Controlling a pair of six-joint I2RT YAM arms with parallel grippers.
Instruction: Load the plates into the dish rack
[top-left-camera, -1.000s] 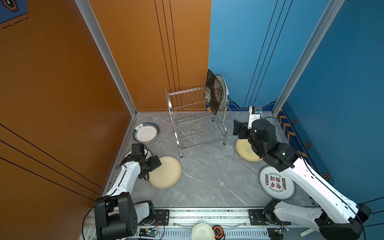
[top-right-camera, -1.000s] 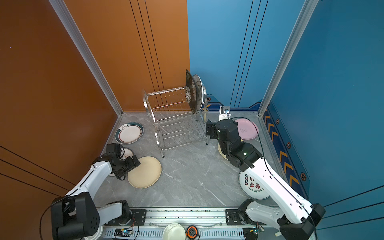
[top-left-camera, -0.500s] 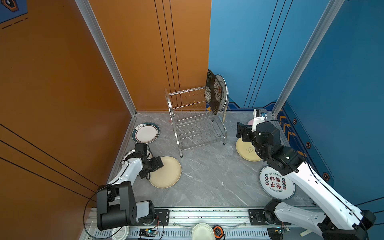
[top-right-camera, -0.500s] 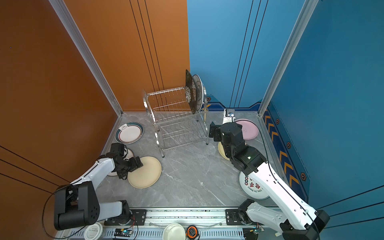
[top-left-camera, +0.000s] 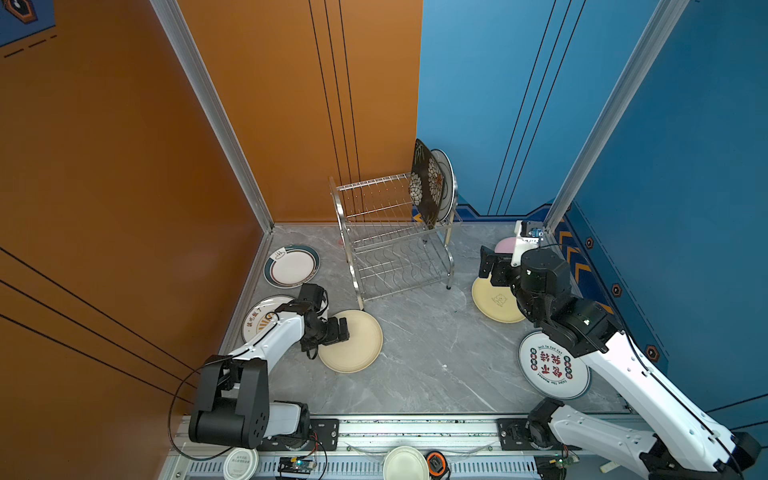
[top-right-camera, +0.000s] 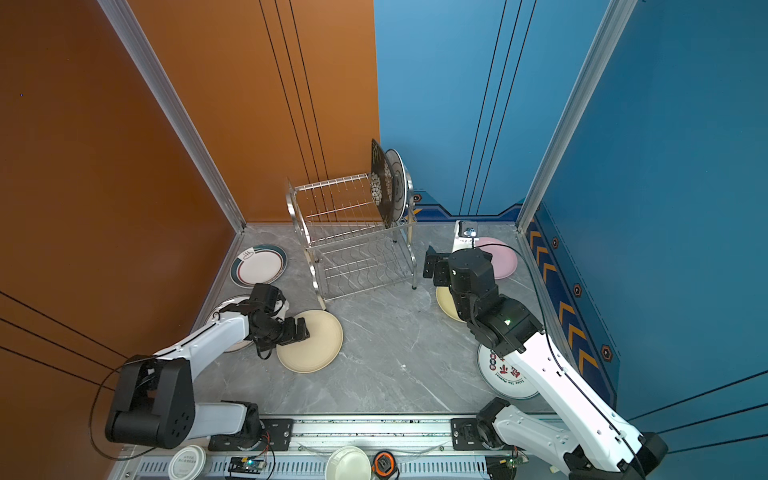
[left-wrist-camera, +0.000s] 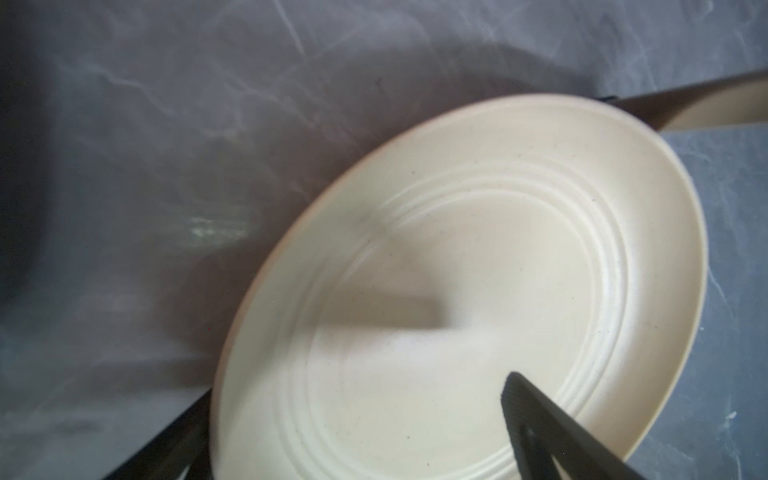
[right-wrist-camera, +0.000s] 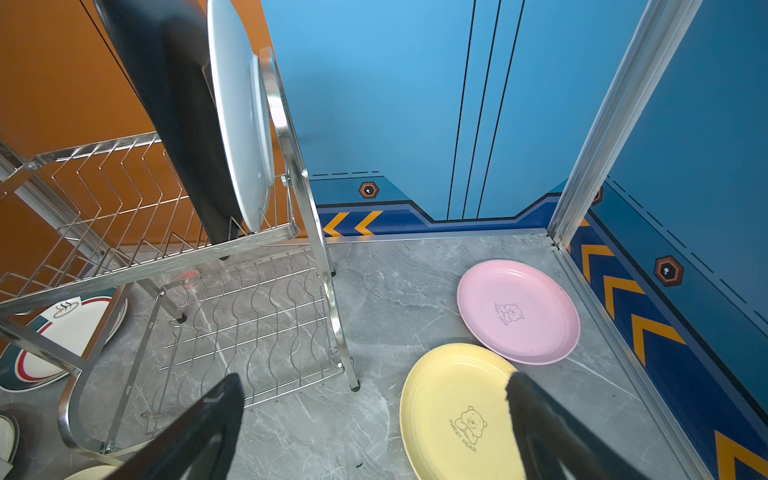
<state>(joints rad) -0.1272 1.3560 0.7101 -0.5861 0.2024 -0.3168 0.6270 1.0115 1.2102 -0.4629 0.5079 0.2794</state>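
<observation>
Left gripper (top-left-camera: 337, 330): jaws wide, one finger over the cream plate (top-left-camera: 361, 347), the other at its rim; nothing clamped.
Grip: close squarely on the rim, since a thin edge likely slips.
Right gripper (right-wrist-camera: 374, 384): spread, empty, above the pale yellow plate (right-wrist-camera: 453, 415).
Dish rack (top-left-camera: 395, 249): just beside the cream plate; stand the plate upright for a free slot.

Dish rack (top-left-camera: 395, 232) at rear centre of table (top-left-camera: 415, 353); two plates (top-left-camera: 430, 187) upright in upper tier, right end; three plates (top-left-camera: 361, 345) flat left of it, three others (top-left-camera: 496, 301) right
</observation>
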